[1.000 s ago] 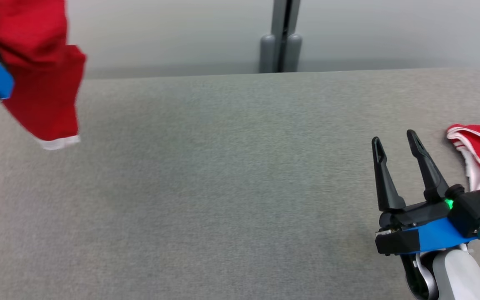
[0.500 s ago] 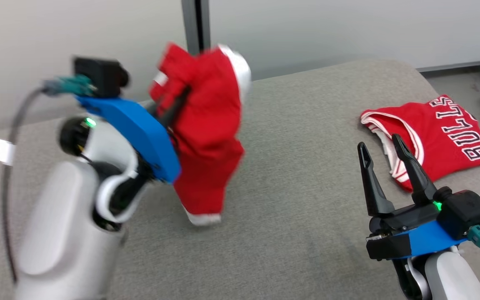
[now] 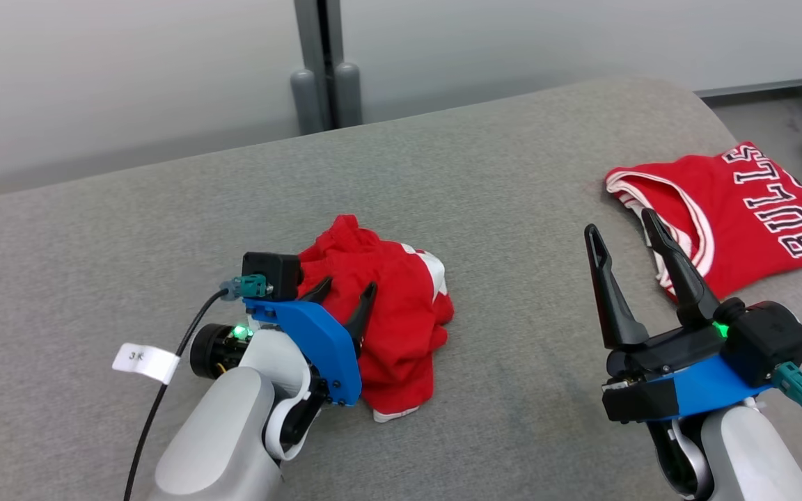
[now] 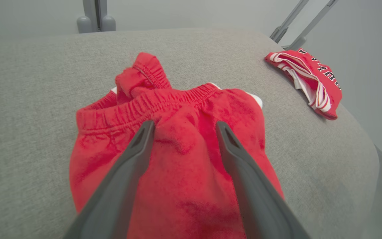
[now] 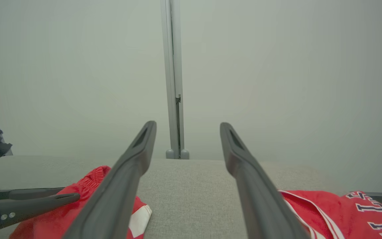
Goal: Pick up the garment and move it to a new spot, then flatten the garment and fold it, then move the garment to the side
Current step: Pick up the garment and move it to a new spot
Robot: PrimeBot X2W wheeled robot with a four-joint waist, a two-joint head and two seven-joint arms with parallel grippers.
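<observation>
since half a second before, the red garment (image 3: 401,313) had come down from mid-air onto the grey bench (image 3: 498,174), where it lay in a crumpled heap left of centre (elastic waistband (image 4: 144,106) ruffled, white patch (image 3: 436,268) at its far edge). the left claw (image 3: 350,283) sat over it, fingers spread, pinching nothing. the right claw (image 3: 618,223) hovered spread and empty, near a red jersey (image 3: 742,209) at the bench's right end.
</observation>
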